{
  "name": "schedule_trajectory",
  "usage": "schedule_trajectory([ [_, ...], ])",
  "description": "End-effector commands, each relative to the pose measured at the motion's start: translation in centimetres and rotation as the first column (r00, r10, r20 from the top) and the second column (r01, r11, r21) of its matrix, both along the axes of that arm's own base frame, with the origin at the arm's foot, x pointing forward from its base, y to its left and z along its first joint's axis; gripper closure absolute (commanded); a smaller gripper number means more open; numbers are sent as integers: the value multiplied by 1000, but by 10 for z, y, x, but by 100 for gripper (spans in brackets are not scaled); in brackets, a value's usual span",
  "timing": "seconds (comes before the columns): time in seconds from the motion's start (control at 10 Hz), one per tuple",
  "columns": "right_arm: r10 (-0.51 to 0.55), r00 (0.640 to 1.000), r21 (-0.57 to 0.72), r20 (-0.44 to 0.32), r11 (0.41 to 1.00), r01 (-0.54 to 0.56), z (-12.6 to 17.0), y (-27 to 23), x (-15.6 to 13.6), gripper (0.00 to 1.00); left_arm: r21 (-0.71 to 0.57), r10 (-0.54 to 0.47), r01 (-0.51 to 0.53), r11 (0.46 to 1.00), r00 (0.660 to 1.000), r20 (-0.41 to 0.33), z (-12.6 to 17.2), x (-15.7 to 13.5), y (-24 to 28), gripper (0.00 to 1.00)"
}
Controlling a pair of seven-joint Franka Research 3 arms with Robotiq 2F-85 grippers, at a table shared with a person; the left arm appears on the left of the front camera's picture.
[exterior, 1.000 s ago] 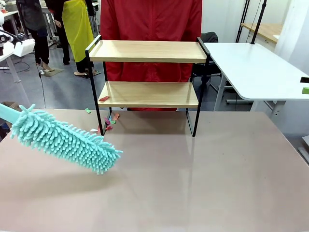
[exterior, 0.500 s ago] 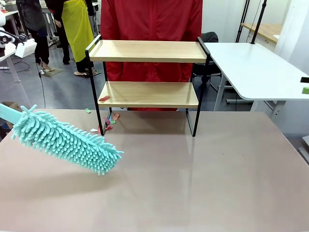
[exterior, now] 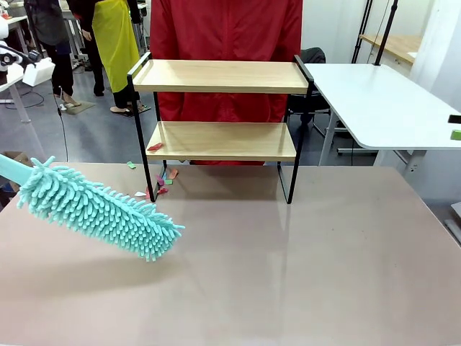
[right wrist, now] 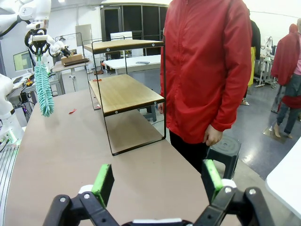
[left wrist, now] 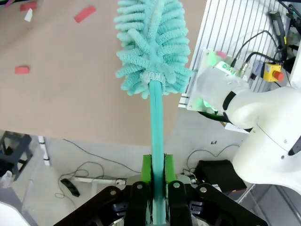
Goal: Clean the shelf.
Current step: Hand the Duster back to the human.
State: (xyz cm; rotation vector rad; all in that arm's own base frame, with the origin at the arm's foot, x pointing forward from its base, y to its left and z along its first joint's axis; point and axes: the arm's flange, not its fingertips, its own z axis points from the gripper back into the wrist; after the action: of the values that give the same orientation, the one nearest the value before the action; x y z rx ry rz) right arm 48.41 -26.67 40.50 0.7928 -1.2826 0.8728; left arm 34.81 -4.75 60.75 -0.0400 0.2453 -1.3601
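**Holding the duster ready beside the shelf**

I am working at the brown table (exterior: 302, 274), and the shelf (exterior: 222, 76) is standing at its far edge, directly in front of the person in the red jacket (right wrist: 207, 61), who is standing with arms down. Its two wooden boards are lying level in the black frame; both look nearly bare, apart from one red scrap (exterior: 155, 147) sitting at the left end of the lower board. More coloured paper scraps (exterior: 164, 180) are lying on the table around the shelf's left legs, which I judge to be what is getting swept off.

I am keeping the teal microfibre duster (exterior: 97, 209) low over the table, left of the shelf and apart from it, its fluffy head tilted down toward the middle. My left gripper (left wrist: 157, 188) is pinching the duster's thin handle firmly between its green pads, so the head is not swinging.

My right gripper (right wrist: 157, 181) is hanging with its fingers spread wide, gripping nothing, parked beyond the shelf's right end, out of the duster's way.
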Motion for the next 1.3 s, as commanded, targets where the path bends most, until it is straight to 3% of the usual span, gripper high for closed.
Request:
schedule_trajectory([
  [0.0,2,1000,-4,6,1000,-2,4,2,0,0,2,0,0,1000,1000,-5,2,-1,0,87],
  [0.8,0,1000,0,0,1000,0,0,0,0,0,0,0,0,1000,1000,0,0,0,0,87],
  [0.9,45,999,9,7,999,-45,26,12,-7,0,-58,43,-44,997,999,-18,-3,10,9,87],
  [1.2,227,974,45,-19,973,-226,77,61,-36,0,-209,-3,-4,978,999,-38,-24,17,12,87],
])
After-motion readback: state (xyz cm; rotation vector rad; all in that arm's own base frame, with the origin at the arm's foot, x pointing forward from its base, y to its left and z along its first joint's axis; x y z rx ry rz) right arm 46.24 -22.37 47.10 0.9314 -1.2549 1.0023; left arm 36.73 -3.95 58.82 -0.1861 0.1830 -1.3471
